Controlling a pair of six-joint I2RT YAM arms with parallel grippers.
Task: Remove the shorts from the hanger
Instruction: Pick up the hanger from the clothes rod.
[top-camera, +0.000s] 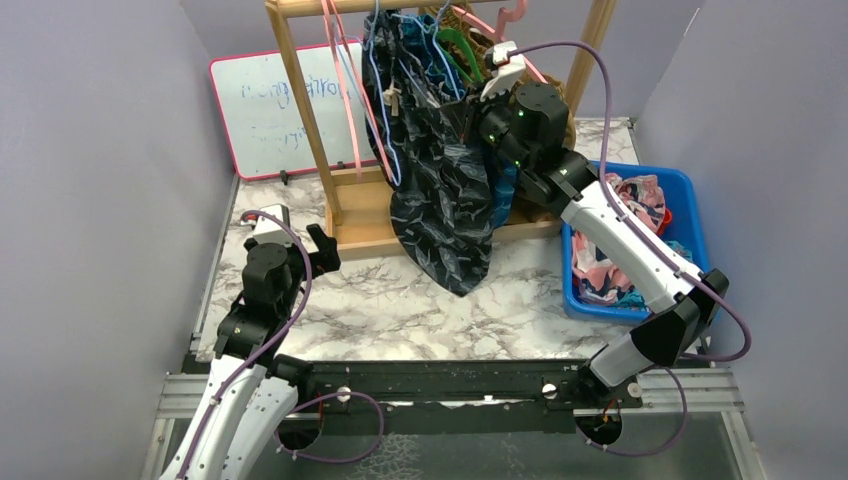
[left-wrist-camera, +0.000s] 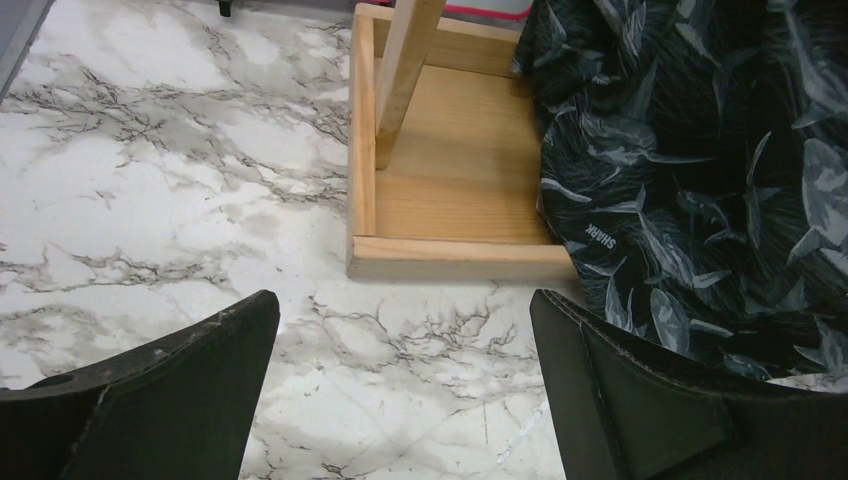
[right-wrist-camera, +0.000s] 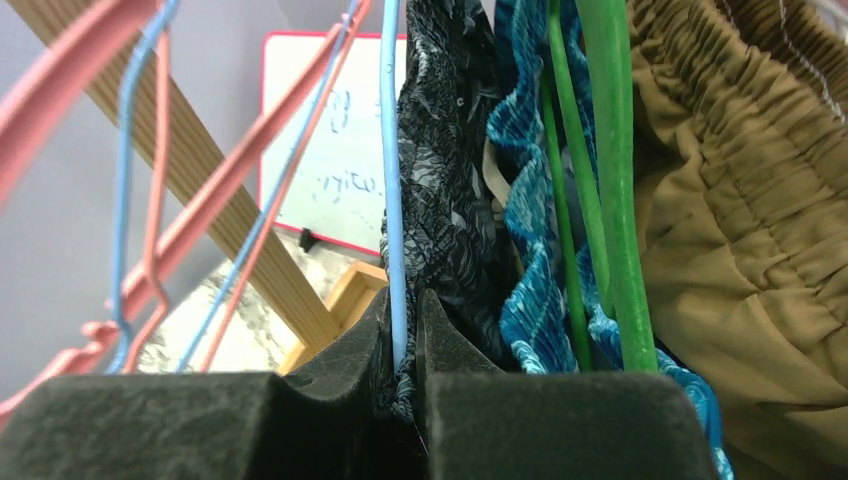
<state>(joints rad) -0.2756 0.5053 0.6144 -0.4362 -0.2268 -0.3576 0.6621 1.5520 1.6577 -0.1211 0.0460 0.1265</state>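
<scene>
The black patterned shorts (top-camera: 445, 200) hang from a blue wire hanger (right-wrist-camera: 392, 150) on the wooden rack (top-camera: 365, 215), and their hem reaches the table. My right gripper (top-camera: 478, 118) is up at the rail. In the right wrist view it (right-wrist-camera: 403, 330) is shut on the waistband of the black shorts (right-wrist-camera: 450, 200), with the blue wire pinched between the pads too. Teal-blue patterned shorts (right-wrist-camera: 530, 210) on a green hanger (right-wrist-camera: 610, 150) and plain tan-orange shorts (right-wrist-camera: 740, 220) hang just beside them. My left gripper (top-camera: 322, 248) is open and empty low over the table (left-wrist-camera: 405, 310), left of the black shorts (left-wrist-camera: 700, 150).
Empty pink and blue hangers (top-camera: 345, 80) hang at the rack's left. A blue bin (top-camera: 690, 195) at the right holds several pairs of printed shorts. A whiteboard (top-camera: 270, 110) leans at the back left. The rack's wooden base (left-wrist-camera: 450, 255) lies just ahead of my left gripper.
</scene>
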